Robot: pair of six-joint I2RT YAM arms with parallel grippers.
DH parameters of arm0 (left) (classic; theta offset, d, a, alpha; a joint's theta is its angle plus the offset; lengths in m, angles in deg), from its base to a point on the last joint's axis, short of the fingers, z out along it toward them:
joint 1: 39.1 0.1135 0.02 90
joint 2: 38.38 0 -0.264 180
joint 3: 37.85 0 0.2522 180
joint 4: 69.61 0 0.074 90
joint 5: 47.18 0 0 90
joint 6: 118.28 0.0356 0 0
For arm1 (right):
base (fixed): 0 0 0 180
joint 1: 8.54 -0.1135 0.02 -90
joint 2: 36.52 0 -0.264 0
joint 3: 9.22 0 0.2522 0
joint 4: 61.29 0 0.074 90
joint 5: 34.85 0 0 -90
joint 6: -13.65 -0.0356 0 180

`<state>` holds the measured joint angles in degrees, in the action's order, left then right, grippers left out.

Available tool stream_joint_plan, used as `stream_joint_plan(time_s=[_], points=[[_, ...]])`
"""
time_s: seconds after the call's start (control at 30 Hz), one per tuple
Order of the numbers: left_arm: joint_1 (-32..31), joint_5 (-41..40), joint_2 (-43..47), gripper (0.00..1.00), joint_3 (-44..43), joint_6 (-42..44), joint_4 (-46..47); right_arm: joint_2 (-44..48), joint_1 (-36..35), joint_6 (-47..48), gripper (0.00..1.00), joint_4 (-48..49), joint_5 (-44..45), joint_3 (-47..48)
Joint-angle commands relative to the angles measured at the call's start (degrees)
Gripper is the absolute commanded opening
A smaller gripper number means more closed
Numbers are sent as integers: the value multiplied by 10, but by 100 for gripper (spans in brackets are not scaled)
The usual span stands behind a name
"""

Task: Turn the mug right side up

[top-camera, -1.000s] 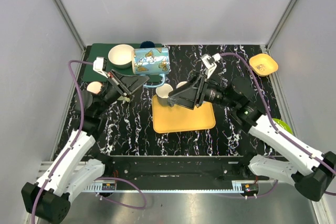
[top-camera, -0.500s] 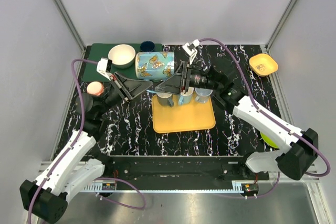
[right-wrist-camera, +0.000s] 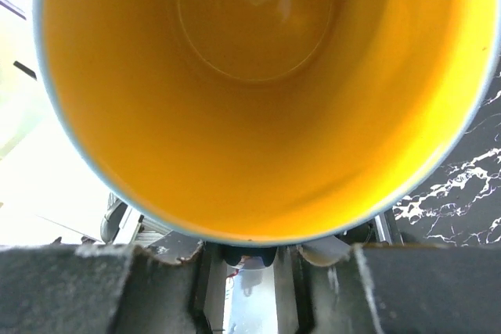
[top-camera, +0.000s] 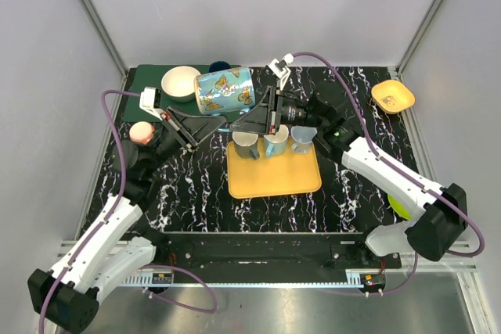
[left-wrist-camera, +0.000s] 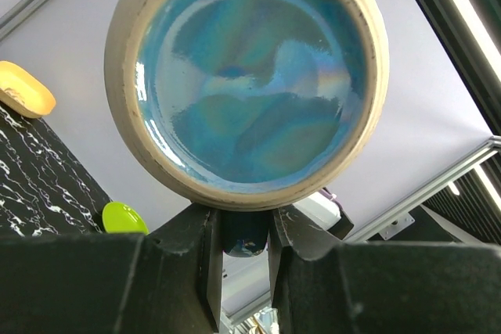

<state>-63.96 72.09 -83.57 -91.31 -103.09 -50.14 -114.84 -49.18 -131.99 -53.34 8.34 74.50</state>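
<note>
The mug (top-camera: 225,90) is light blue with butterflies and hangs on its side above the table, between both arms. In the left wrist view its glazed blue base (left-wrist-camera: 250,76) faces the camera, and my left gripper (left-wrist-camera: 244,234) is shut on the handle below it. The right wrist view looks into the yellow inside (right-wrist-camera: 258,76). My right gripper (right-wrist-camera: 249,260) is shut on the same handle under the rim. From above, the left gripper (top-camera: 219,120) and right gripper (top-camera: 239,123) meet under the mug.
A yellow tray (top-camera: 274,181) lies in the middle with three small cups (top-camera: 274,143) along its far edge. A white bowl (top-camera: 180,82) sits on a green mat (top-camera: 145,84) at the far left, and an orange bowl (top-camera: 393,96) at the far right.
My right gripper moved a short way to the mug and went from open to shut on the handle. The mug shifted slightly up and left.
</note>
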Motion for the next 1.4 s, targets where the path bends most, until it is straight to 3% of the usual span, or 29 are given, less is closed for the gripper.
stream_joint_plan(time_s=[0.0, 0.07, 0.2, 0.33, 0.43, 0.57, 0.83, 1.03, 1.1, 1.37], points=[[-24, 38, 4, 0, -6, 12, 60, -13, -4, -24, 0, 63, -23, 19], [-25, 35, 7, 2, -3, 27, 44, -2, -3, -12, 0, 53, -21, 12], [-23, 17, 26, 40, 17, 54, 27, 34, -4, 54, 0, -22, 16, 3], [-23, 0, 41, 59, 32, 72, 9, 64, -4, 90, 0, -56, 27, -6], [-23, -9, 45, 64, 44, 73, 10, 84, -3, 105, 0, -78, 36, -10], [-22, -17, 52, 70, 53, 83, -26, 131, -4, 159, 0, -179, 75, 0], [-17, -100, 137, 77, 68, 175, -202, 235, -4, 320, 0, -487, 300, 39], [-17, -190, 161, 77, 69, 217, -346, 257, -3, 332, 0, -723, 520, -5], [-17, -194, 161, 77, 76, 219, -352, 251, -4, 329, 0, -750, 558, -24], [-17, -193, 134, 75, 91, 213, -367, 241, -4, 303, 0, -735, 567, -104]])
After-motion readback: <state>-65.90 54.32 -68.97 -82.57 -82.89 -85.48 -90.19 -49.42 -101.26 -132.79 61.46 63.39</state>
